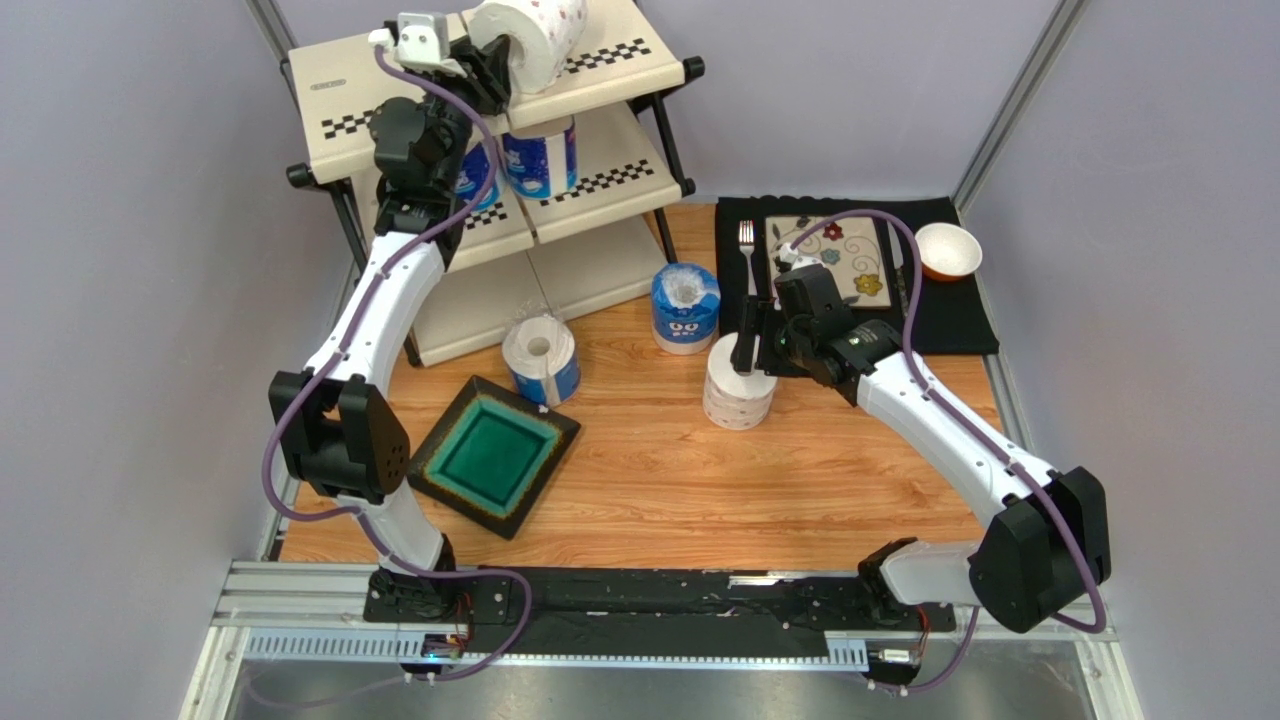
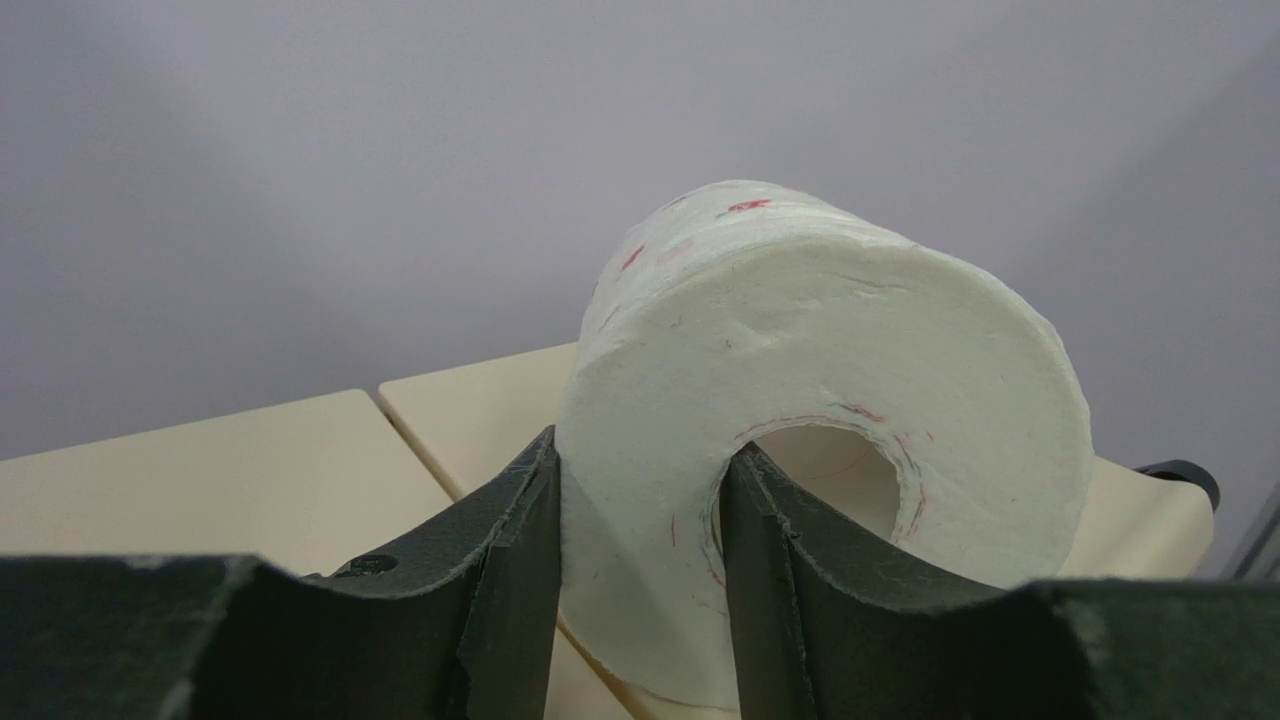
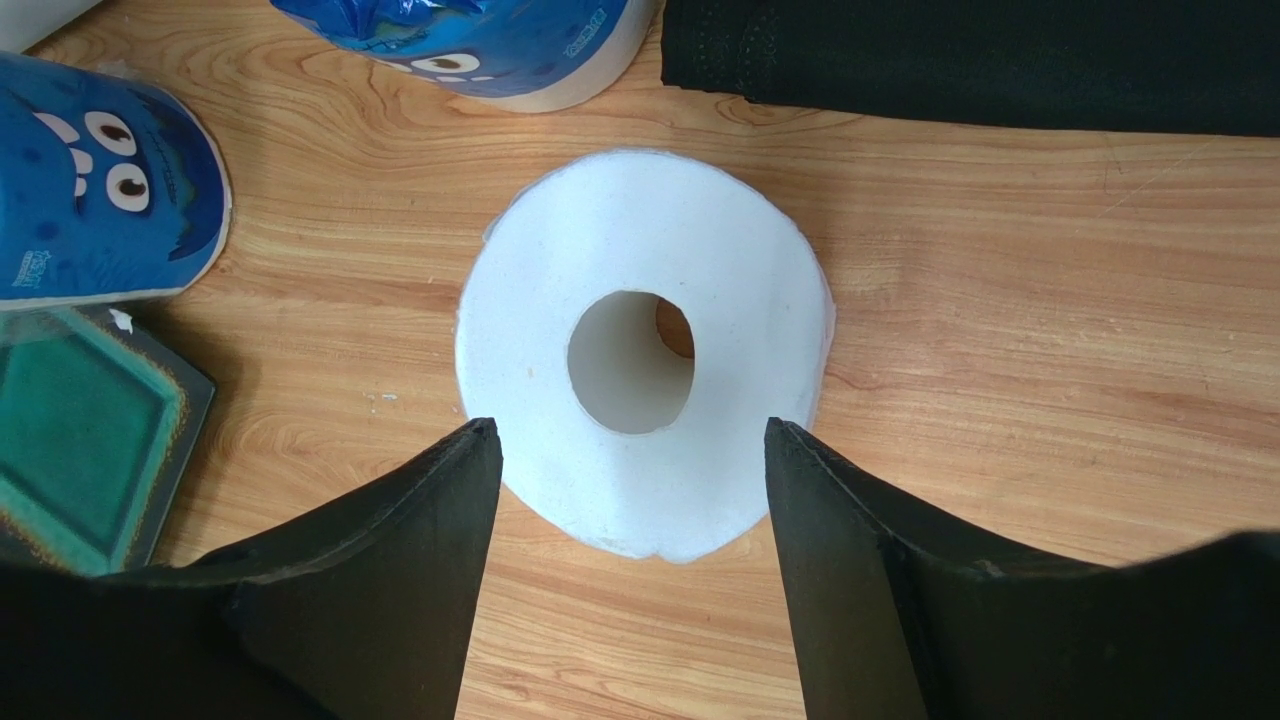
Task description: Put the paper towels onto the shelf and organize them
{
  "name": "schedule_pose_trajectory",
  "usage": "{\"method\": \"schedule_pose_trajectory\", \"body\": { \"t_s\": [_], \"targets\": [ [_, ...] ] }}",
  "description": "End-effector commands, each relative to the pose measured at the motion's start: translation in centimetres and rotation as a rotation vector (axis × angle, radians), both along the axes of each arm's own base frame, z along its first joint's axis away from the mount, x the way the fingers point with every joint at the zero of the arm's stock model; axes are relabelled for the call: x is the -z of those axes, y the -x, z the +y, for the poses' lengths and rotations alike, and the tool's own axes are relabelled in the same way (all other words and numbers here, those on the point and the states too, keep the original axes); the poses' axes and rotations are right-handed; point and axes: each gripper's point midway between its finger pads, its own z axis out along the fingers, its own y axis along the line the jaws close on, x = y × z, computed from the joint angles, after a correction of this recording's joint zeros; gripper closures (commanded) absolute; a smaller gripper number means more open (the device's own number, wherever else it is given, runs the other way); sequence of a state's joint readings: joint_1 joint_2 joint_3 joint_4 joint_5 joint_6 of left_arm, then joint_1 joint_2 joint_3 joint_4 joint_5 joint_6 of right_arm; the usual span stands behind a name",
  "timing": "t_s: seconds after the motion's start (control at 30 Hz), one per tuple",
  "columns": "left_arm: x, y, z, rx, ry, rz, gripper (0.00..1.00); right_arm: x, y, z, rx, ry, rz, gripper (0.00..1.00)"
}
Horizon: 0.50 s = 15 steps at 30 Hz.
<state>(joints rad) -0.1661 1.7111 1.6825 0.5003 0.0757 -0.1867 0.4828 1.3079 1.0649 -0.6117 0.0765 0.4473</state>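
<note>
The left pincer (image 2: 639, 578) is closed narrow on the wall of a white paper roll with faint red markings (image 2: 842, 345). One finger (image 2: 504, 570) presses the roll's outer side and the other sits inside its hollow core. This roll lies on its side at the top tier of the three-tier cream shelf with checkered strips and a black tubular frame (image 1: 338, 83), its lower edge down at the top panel, though whether it actually rests there cannot be told. On the middle tier stand two blue-printed wrapped rolls, one (image 1: 544, 158) near the front edge and the other (image 1: 478, 173) partly hidden behind the left arm. The right pincer (image 3: 624, 450) hangs with its jaws wide above a plain white roll (image 3: 721, 270) that stands on end on the wooden tabletop (image 3: 1052, 375). Its fingers straddle the roll's near rim without clamping it. A blue-wrapped roll with cartoon eyes (image 1: 685, 305) stands upright near that roll, toward the shelf. A partly blue-wrapped roll (image 1: 541, 360) sits just beside the far corner of a square dark dish with a green glazed centre (image 1: 493, 455). On the right of the tabletop lies a black cloth mat (image 1: 962, 323) carrying a floral placemat (image 1: 842, 263), a silver fork (image 1: 747, 248) and a small white bowl (image 1: 948, 251).
</note>
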Motion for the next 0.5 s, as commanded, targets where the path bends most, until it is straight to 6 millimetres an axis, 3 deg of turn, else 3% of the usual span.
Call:
{"method": "schedule_pose_trajectory", "body": {
  "t_s": [0.0, 0.23, 0.27, 0.33, 0.37, 0.43, 0.47],
  "targets": [
    [-3.4, 2.4, -0.6, 0.100, 0.062, -0.069, 0.61, -0.8, -0.7, 0.4, -0.013, -0.018, -0.035, 0.32],
    [-6.7, 6.5, -1.2, 0.193, 0.109, -0.124, 0.65, -1.1, -0.7, 0.3, -0.008, -0.019, -0.040, 0.32],
    [-8.1, 8.2, -1.1, 0.202, 0.115, -0.151, 0.65, -1.2, -0.7, 0.3, -0.009, -0.020, -0.044, 0.32],
    [-8.4, 9.5, -1.1, 0.221, 0.123, -0.145, 0.66, -1.4, -0.7, 0.1, -0.001, -0.021, -0.051, 0.32],
    [-9.4, 11.3, -1.0, 0.229, 0.125, -0.155, 0.66, -1.7, -0.6, 0.1, -0.003, -0.022, -0.057, 0.32],
    [-8.7, 12.6, -0.9, 0.235, 0.127, -0.119, 0.67, -2.1, -0.6, 0.1, 0.000, -0.025, -0.069, 0.32],
    [-9.9, 15.0, -0.5, 0.238, 0.129, -0.149, 0.67, -2.4, -0.6, 0.0, 0.002, -0.031, -0.077, 0.32]
  ]
}}
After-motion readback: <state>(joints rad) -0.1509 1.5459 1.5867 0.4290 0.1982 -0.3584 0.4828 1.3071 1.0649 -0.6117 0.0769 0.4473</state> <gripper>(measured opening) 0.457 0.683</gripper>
